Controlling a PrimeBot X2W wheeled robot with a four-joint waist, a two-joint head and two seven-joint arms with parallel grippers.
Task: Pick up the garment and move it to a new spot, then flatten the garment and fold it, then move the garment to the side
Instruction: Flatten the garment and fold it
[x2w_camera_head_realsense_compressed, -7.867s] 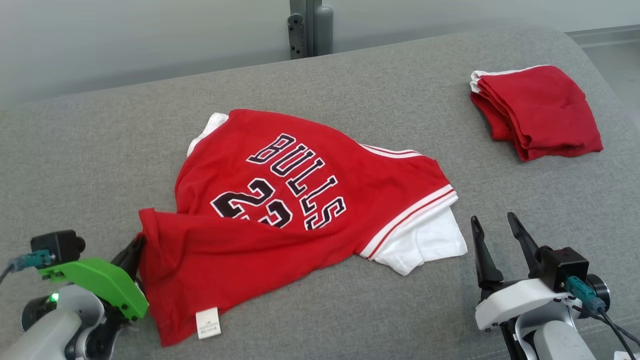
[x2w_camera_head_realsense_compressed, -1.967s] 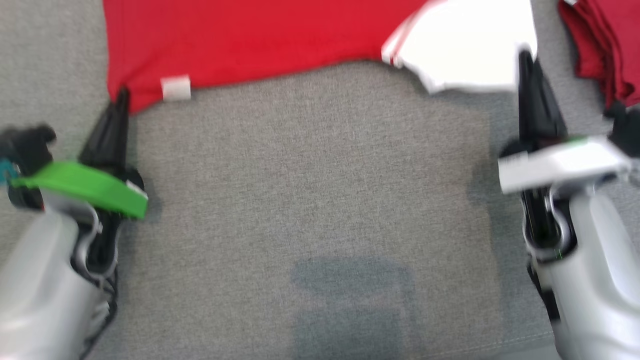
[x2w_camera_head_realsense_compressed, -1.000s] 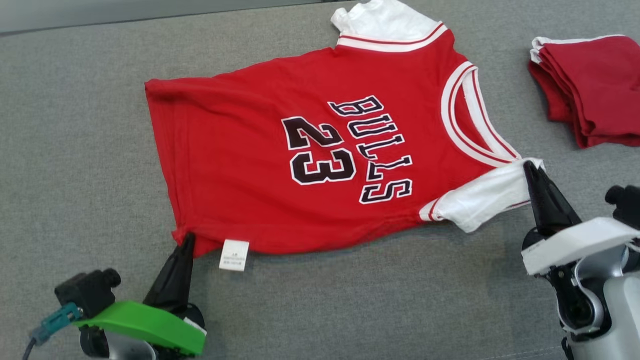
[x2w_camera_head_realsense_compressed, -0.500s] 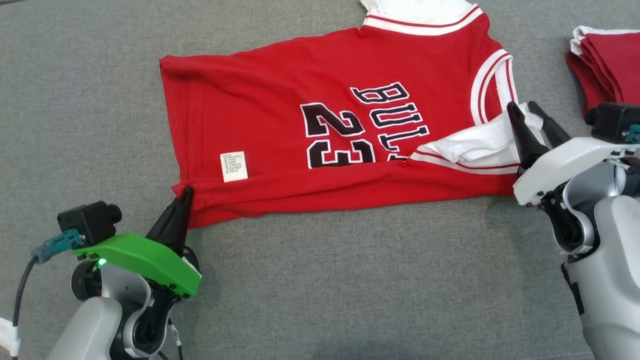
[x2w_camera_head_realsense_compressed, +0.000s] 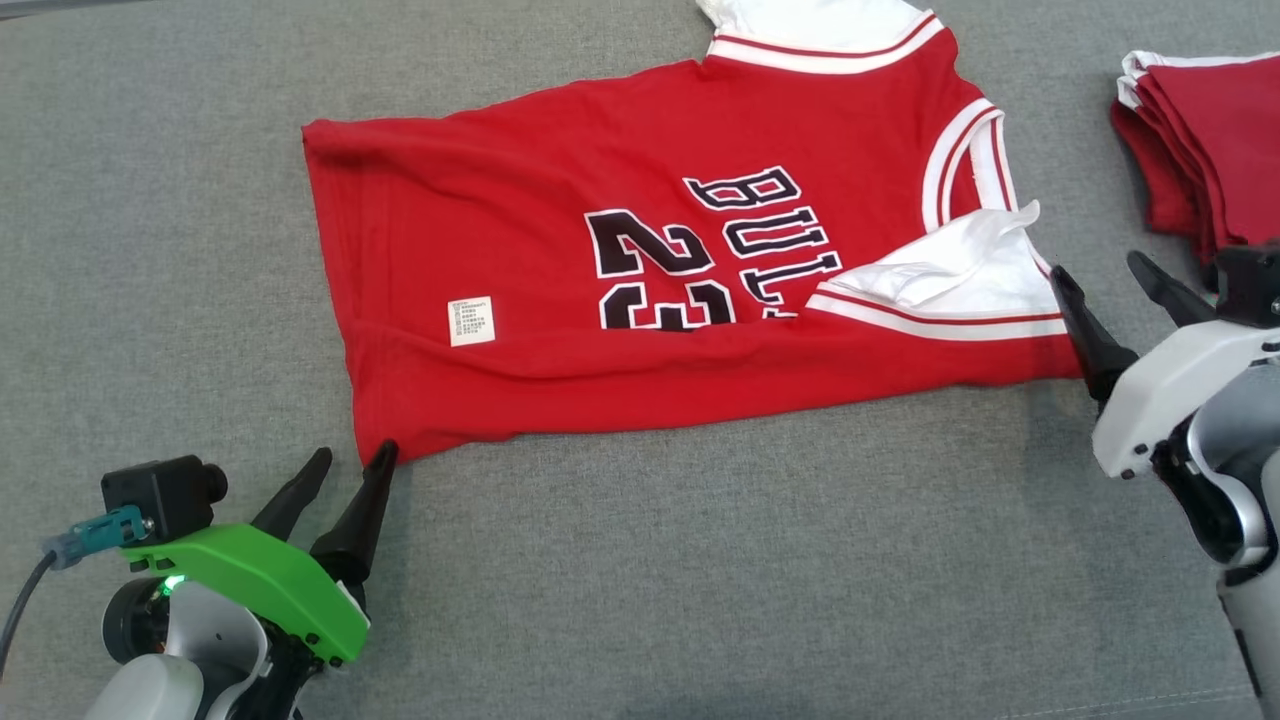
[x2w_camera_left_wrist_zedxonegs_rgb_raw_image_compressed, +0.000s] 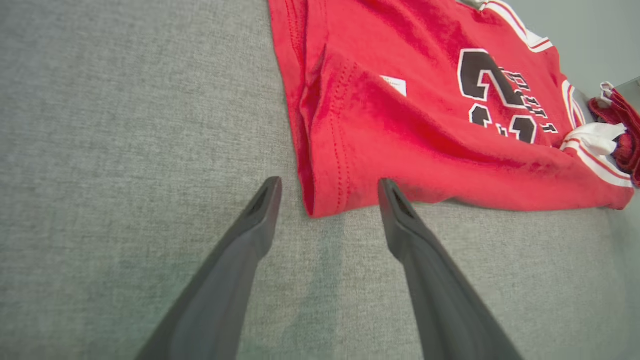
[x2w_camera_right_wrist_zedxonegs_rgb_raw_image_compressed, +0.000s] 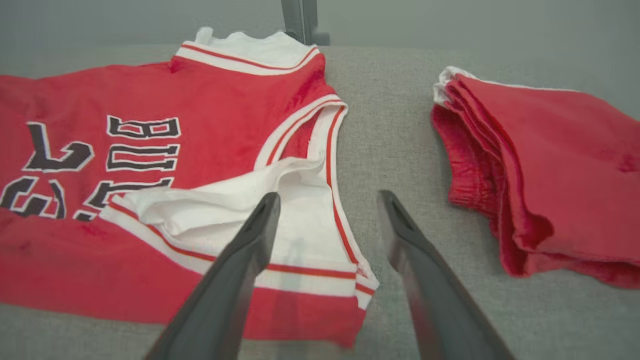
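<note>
Head view first: the red Bulls jersey (x2w_camera_head_realsense_compressed: 620, 300) is lying flat on the grey cushion (x2w_camera_head_realsense_compressed: 700, 600), upper middle of the shot, collar end toward the robot's right and hem toward its left. The near long edge is folded up over the front, so it covers the bottom of the 23, and the little white label (x2w_camera_head_realsense_compressed: 471, 320) sits just beyond that flap. The white sleeve (x2w_camera_head_realsense_compressed: 960, 270) is flopped inward onto the lettering. The left gripper (x2w_camera_head_realsense_compressed: 355, 452) is down at the near hem corner with its fingers spread, one tip right at the corner and nothing pinched. The right gripper (x2w_camera_head_realsense_compressed: 1095, 265) is at the other end of the fold, also spread wide, with its inner finger just beside the jersey's edge by the sleeve. A folded red pile (x2w_camera_head_realsense_compressed: 1200, 150) sits off at the far right, apart from the jersey. Left wrist view: both dark fingers are wide apart and the hem corner pokes into the gap between the tips, resting on the cushion; can't tell if it touches either finger. You can see the doubled-over layer there. Right wrist view: fingers apart again, one over the white sleeve and its red stripe, the other over bare cushion in the gap between the jersey and the pile. There's a grey post (x2w_camera_right_wrist_zedxonegs_rgb_raw_image_compressed: 300, 20) behind the cushion.
</note>
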